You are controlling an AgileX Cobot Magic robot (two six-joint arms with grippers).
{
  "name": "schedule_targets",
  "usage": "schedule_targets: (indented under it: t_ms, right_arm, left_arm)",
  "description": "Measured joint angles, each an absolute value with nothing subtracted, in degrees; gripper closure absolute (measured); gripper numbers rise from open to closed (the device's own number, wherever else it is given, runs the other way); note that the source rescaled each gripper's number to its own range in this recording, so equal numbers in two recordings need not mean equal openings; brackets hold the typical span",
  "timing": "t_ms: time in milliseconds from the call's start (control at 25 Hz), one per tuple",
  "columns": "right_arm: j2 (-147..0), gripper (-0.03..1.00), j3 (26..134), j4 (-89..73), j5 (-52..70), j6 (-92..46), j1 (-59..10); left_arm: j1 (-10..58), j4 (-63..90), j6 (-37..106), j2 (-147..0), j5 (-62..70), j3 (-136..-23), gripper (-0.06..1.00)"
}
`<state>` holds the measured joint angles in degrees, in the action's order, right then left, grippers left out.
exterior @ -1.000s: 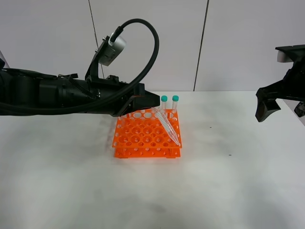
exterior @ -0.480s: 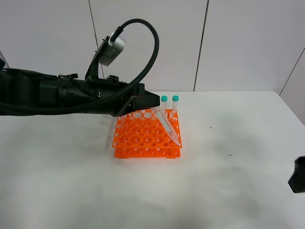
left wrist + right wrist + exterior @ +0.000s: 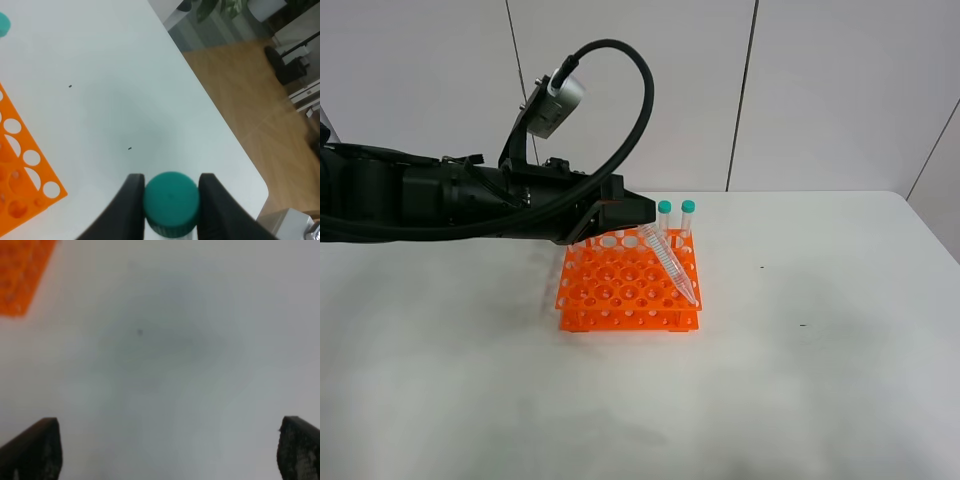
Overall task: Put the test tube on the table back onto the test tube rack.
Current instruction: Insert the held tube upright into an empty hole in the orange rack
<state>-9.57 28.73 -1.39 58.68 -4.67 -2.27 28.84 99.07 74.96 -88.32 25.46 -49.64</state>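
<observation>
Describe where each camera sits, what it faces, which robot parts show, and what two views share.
Exterior high: mounted high facing the table, seeing the test tube rack and the left arm, whose left hand holds the tilted test tube.
Left wrist: on the left arm, looking past its fingers at the tube's teal cap, table beyond.
Right wrist: on the right arm, facing blurred table; open right hand shows.
Shared: all three show the orange rack.
</observation>
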Motion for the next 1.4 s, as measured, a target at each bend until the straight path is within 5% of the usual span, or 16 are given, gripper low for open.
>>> schedule_targets:
  t_ms: [600,1400]
  right_arm:
    - [0.34,0.03,28.72,-0.98,58.68,-4.09,-2.27]
    - [0.39,0.03,28.72,-0.98,58.68,-4.09,-2.27]
  left_arm:
    - [28.84,99.07,75.03,-87.29,25.46,-49.64,0.94]
    - [28.89,89.62,75.03,-67.71,22.31,-50.07,0.94]
